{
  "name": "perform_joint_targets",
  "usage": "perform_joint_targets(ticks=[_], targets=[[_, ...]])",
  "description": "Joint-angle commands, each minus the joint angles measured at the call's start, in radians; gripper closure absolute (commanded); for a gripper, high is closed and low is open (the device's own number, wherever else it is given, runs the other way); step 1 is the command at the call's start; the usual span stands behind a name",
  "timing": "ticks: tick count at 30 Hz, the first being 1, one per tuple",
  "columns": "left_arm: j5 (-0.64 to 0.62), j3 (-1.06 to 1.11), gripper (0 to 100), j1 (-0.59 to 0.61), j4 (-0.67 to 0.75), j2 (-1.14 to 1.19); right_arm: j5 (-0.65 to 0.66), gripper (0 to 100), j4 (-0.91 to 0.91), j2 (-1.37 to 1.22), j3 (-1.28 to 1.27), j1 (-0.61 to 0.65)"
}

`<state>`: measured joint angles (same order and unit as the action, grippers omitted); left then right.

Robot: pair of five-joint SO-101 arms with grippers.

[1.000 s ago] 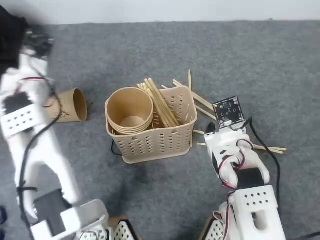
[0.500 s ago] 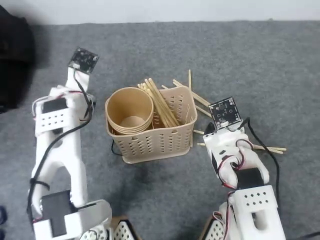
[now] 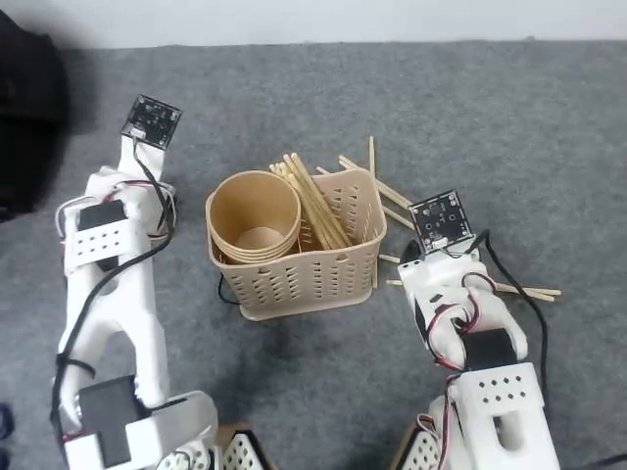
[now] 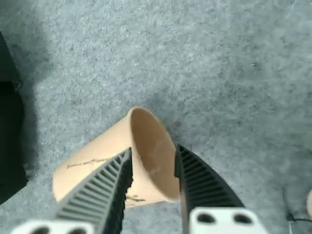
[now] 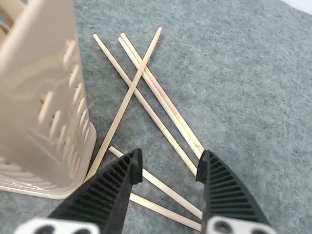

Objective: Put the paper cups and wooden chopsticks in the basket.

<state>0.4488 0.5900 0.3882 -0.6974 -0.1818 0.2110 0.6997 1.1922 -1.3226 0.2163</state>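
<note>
A brown paper cup (image 4: 105,163) lies on its side on the grey carpet. My left gripper (image 4: 152,155) is open right over it, one finger on each side of the near rim. In the high view the left arm (image 3: 108,235) covers that cup. The cream basket (image 3: 304,264) stands mid-table with stacked paper cups (image 3: 255,220) and several chopsticks (image 3: 315,204) inside. More wooden chopsticks (image 5: 146,97) lie loose on the carpet to the right of the basket (image 5: 44,97). My right gripper (image 5: 169,165) hangs open above them, holding nothing.
A black object (image 3: 24,108) sits at the far left, close to the lying cup and also seen as a dark block (image 4: 9,131). Loose chopsticks (image 3: 529,291) stick out past the right arm (image 3: 460,304). Open carpet lies behind the basket.
The left arm has swung in from the far left and now stands over the lying cup, hiding it from above. The right arm has barely moved.
</note>
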Motion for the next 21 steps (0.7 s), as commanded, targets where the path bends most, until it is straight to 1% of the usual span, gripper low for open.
perform_joint_targets(ticks=[1,6,8,13,17,21], targets=[[0.032,0.027,84,0.017,0.074,-0.032,0.021,80.5,-0.013,0.012,0.009,0.005],[0.040,0.122,84,0.028,0.210,-0.032,0.021,80.5,-0.013,0.012,0.009,0.005],[0.040,0.143,84,0.026,0.239,-0.032,0.020,80.5,-0.013,0.012,0.009,0.005],[0.040,0.166,84,0.028,0.282,-0.029,0.020,80.5,-0.013,0.012,0.009,0.005],[0.041,0.148,84,0.040,0.287,0.052,0.020,80.5,-0.013,0.012,0.009,0.005],[0.061,0.099,90,0.054,0.282,0.160,0.020,80.5,-0.013,0.012,0.009,0.005]])
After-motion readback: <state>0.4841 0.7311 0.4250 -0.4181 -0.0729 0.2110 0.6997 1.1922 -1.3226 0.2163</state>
